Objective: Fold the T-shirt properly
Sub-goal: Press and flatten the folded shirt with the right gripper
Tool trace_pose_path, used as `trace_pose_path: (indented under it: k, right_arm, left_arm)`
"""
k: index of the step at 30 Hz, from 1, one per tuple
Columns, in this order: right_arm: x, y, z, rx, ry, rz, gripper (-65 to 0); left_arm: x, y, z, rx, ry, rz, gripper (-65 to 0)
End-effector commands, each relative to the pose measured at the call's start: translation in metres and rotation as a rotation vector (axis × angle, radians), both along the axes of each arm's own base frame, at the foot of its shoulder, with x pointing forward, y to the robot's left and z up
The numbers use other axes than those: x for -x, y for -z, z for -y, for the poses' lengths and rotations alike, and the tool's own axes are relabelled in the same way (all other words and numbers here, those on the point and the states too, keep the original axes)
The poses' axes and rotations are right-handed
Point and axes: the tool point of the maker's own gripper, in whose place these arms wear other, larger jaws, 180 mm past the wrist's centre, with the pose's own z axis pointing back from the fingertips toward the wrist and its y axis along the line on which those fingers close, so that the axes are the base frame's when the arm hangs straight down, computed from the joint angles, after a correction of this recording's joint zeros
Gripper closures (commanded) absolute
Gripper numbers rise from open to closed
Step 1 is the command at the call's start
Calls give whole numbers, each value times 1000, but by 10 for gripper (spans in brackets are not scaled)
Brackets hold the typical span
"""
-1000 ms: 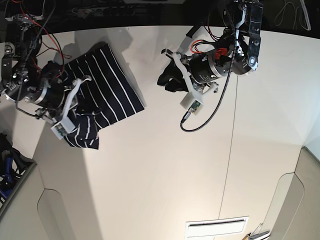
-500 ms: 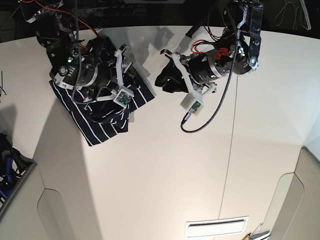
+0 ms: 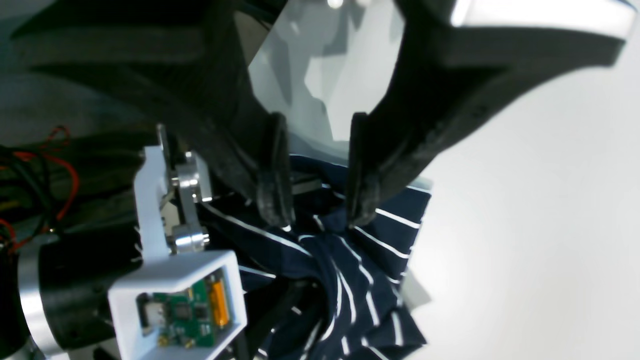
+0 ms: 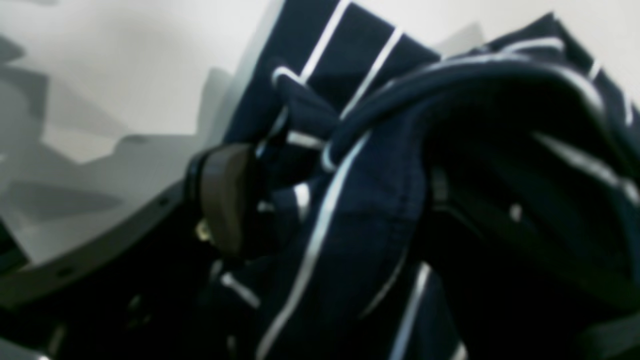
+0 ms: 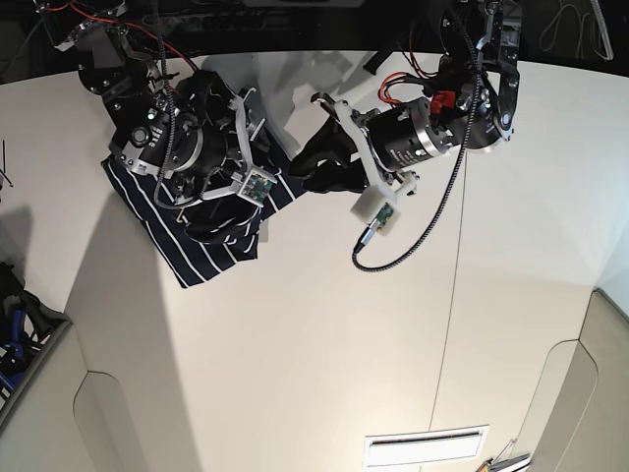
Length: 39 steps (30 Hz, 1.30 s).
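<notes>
Left gripper: jaws held apart, tips just above bunched T-shirt. Right gripper: clamped on a fold. Soft striped navy cloth, crumpled on white table.

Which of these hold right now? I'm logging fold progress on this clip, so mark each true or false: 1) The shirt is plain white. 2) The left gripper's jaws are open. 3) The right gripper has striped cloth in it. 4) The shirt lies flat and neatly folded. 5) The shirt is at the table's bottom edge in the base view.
1) False. The T-shirt is dark navy with thin white stripes.
2) True. The left gripper shows a clear gap between its jaws, right above the cloth.
3) True. The right gripper has bunched striped fabric between its fingers.
4) False. It is crumpled and partly lifted.
5) False. It sits near the top left of the table.
</notes>
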Motion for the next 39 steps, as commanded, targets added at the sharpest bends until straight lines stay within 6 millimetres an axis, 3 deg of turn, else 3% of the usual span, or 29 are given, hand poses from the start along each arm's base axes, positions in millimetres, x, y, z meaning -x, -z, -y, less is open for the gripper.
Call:
trace_pose_path:
  k: [1, 6, 16, 32, 39]
  right_arm:
    - [-14, -13, 0, -8, -2, 51, -407]
    - [-29, -24, 5, 5, -2, 92, -407]
    - [-40, -47, -15, -59, -66, 122, -407]
    - [-14, -49, -54, -214, -134, 19, -407]
    - [-9, -61, -73, -310, -135, -9, -407]
  left_arm:
    - [-5, -15, 1, 35, -4, 48, -195]
    - [-12, -14, -12, 22, -44, 52, -195]
    - [-11, -5, -36, -1, -116, 29, -195]
    - [-8, -6, -34, -1, -92, 43, -195]
    - [-15, -24, -49, 11, -138, 93, -195]
